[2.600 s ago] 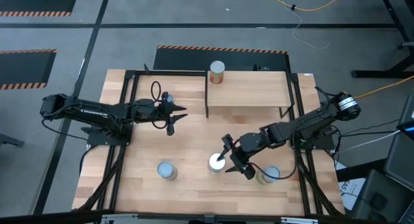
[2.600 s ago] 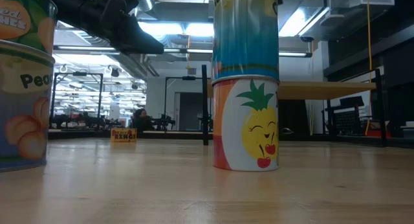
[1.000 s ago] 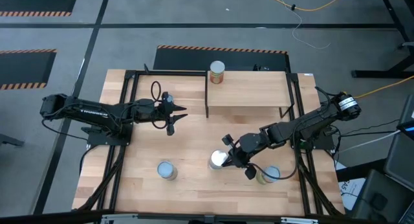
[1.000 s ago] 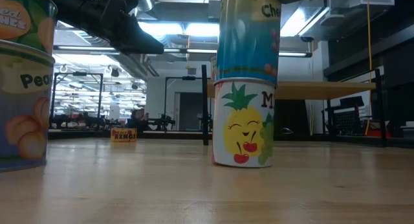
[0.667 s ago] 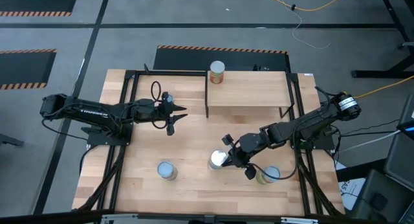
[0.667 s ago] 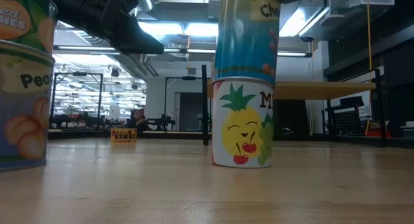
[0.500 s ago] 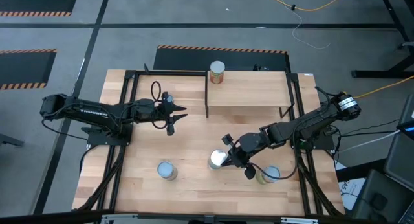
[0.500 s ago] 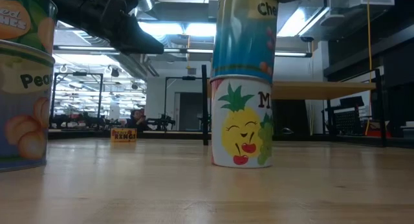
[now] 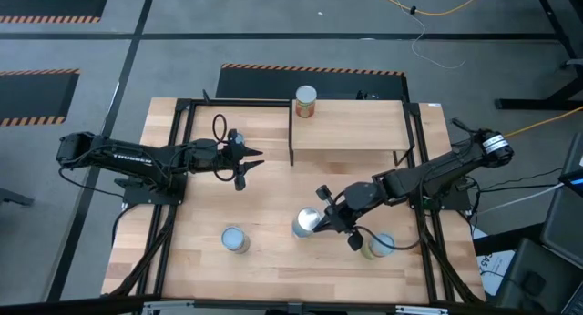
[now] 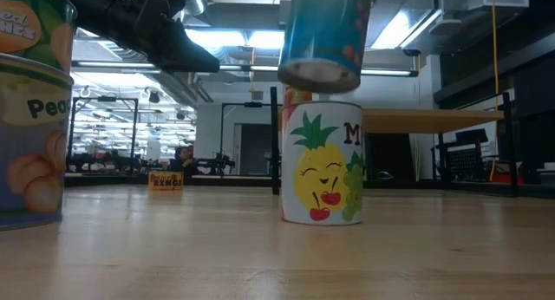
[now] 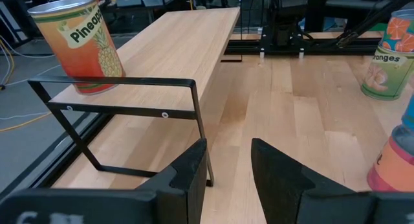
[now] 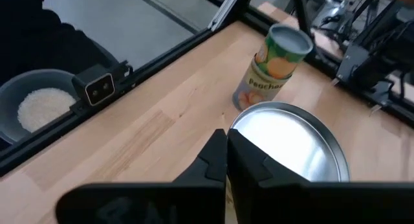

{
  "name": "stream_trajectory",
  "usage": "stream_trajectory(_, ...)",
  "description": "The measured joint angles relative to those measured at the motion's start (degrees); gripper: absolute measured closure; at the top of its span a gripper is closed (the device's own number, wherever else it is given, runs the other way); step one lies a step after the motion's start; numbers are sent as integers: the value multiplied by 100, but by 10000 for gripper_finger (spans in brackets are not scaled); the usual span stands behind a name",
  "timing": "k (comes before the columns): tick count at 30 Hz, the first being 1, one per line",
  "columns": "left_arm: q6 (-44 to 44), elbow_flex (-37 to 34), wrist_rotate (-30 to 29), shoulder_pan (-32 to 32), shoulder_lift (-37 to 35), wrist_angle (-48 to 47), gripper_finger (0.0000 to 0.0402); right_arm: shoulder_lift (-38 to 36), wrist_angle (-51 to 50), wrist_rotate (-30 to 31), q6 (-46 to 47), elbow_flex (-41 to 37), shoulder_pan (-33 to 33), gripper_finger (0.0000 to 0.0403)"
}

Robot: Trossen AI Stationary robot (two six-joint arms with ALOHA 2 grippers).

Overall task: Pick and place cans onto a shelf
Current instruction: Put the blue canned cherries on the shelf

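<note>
1. The right gripper (image 9: pixel 321 217) is over the front middle of the table (image 9: pixel 273 192), with its two fingers (image 12: pixel 223 156) pressed narrow together at the rim of the blue can (image 10: pixel 323 35)
2. The blue can hangs in the air, pinched by that rim; in the low view it is tilted, its base just above the white can (image 10: pixel 323 166) and not touching it
3. The white can, with a smiling pineapple drawn on it, stands upright on the table right under the blue can
4. The left gripper (image 9: pixel 246 165) hovers over the table just left of the shelf (image 9: pixel 351 128); its fingers (image 11: pixel 191 169) stand partly apart and hold nothing
5. The shelf stands at the back of the table, and an orange can (image 9: pixel 306 101) with a pineapple label stands upright on its top board at the back left corner
6. A pair of stacked cans (image 9: pixel 235 239), the lower one a peach can, stands near the front of the table, left of the blue can and well apart from it
7. Another pair of stacked cans stands at the front right, just beside the right arm; the left wrist view shows an oranges label on it
</note>
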Motion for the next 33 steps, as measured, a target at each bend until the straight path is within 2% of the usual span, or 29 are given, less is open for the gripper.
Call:
stream_trajectory(8, 1, 0, -2, 1, 1, -2, 288, -438, -28, 24, 13, 0, 0, 398)
stream_trajectory(15, 1, -2, 0, -1, 1, -2, 288, -925, -66, 556, 494, 2, -115, 398)
stream_trajectory(25, 0, -2, 0, 1, 1, 0, 288, -1581, -179, 543, 733, 2, -930, 398)
stream_trajectory(33, 1, -2, 0, 1, 1, 0, 288, -1936, -281, -130, 751, 18, -1682, 398)
